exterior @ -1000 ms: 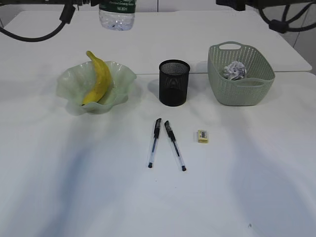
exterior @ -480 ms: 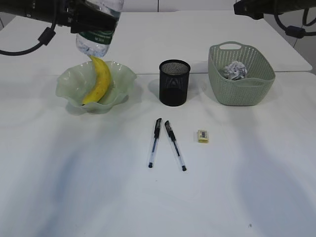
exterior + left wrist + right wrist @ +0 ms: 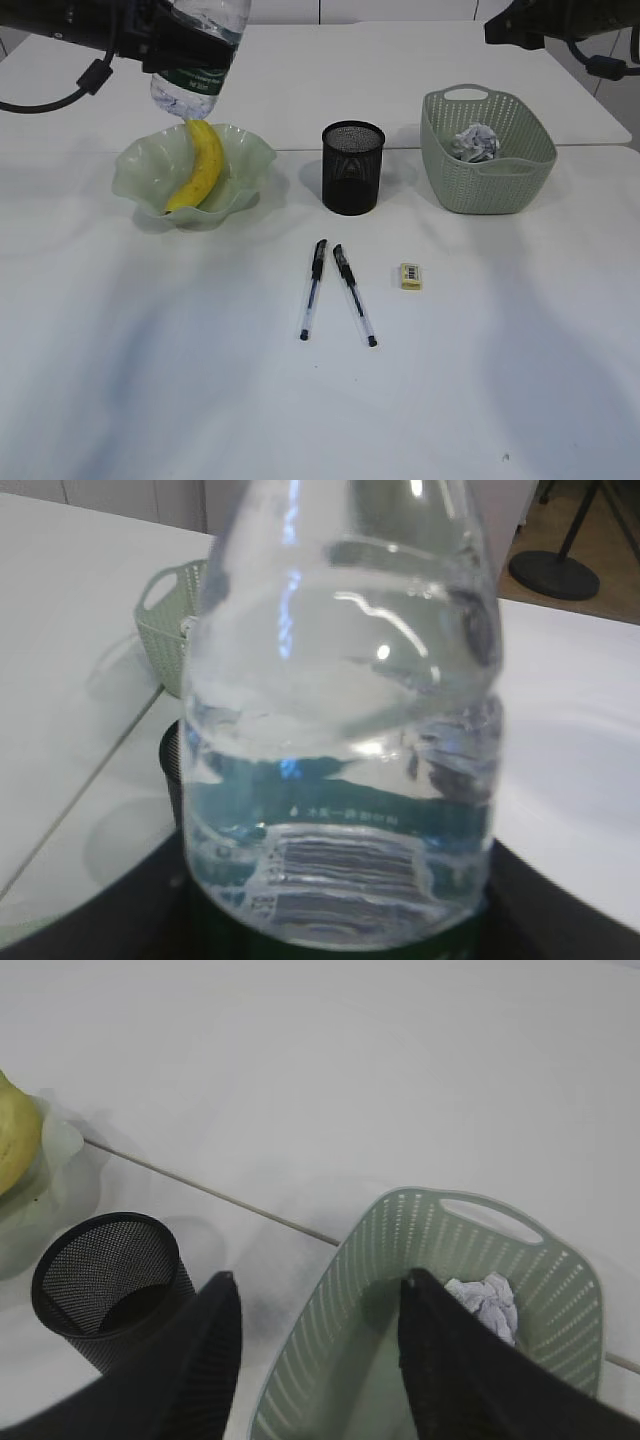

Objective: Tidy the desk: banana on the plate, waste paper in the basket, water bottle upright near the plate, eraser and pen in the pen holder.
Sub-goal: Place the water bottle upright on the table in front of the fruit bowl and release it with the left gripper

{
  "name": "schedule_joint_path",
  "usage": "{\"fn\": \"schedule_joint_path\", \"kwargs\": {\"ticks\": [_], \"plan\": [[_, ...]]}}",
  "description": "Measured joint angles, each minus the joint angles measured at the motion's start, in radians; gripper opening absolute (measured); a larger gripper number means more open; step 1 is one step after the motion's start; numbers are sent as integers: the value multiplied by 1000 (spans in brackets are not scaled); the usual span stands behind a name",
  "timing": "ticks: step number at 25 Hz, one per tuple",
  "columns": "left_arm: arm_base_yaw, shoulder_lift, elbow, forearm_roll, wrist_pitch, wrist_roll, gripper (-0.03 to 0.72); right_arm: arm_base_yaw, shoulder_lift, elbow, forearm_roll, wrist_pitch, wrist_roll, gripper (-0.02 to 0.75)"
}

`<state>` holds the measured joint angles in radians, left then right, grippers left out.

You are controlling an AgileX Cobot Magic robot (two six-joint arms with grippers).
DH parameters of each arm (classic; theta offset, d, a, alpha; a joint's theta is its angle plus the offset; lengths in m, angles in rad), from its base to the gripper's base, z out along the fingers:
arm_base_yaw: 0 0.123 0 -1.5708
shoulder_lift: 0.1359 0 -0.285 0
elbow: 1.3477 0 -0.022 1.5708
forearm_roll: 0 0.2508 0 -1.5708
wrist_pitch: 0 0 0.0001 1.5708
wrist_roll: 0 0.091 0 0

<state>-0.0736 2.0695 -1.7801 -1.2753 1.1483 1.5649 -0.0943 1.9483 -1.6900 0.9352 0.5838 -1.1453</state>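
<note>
Above the plate (image 3: pixel 135 172), the left gripper (image 3: pixel 185 50) grips the water bottle (image 3: pixel 196 55), tilted in the air over the banana (image 3: pixel 199 163) lying in that plate. Over the basket (image 3: pixel 420 1260), the right gripper (image 3: pixel 315 1345) hangs half-open, empty. Two pens (image 3: pixel 338 288) and the eraser (image 3: pixel 410 276) lie on the tabletop (image 3: pixel 200 380).

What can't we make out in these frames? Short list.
- Water bottle cap: cut off by the top edge in the exterior view.
- Left gripper fingers: the bottle fills the left wrist view.
- Pen holder contents: mesh too dark in the exterior view, partly blocked by the right gripper in the right wrist view.
- Eraser print: too small.
</note>
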Motion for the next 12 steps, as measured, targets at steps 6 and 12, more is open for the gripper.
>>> {"fn": "schedule_joint_path", "kwargs": {"ticks": [6,12], "plan": [[0,0,0,-6,-83,-2,408,0,0,0,-5,6,4,384],[0,0,0,27,-117,-2,398,0,0,0,-5,6,4,384]]}}
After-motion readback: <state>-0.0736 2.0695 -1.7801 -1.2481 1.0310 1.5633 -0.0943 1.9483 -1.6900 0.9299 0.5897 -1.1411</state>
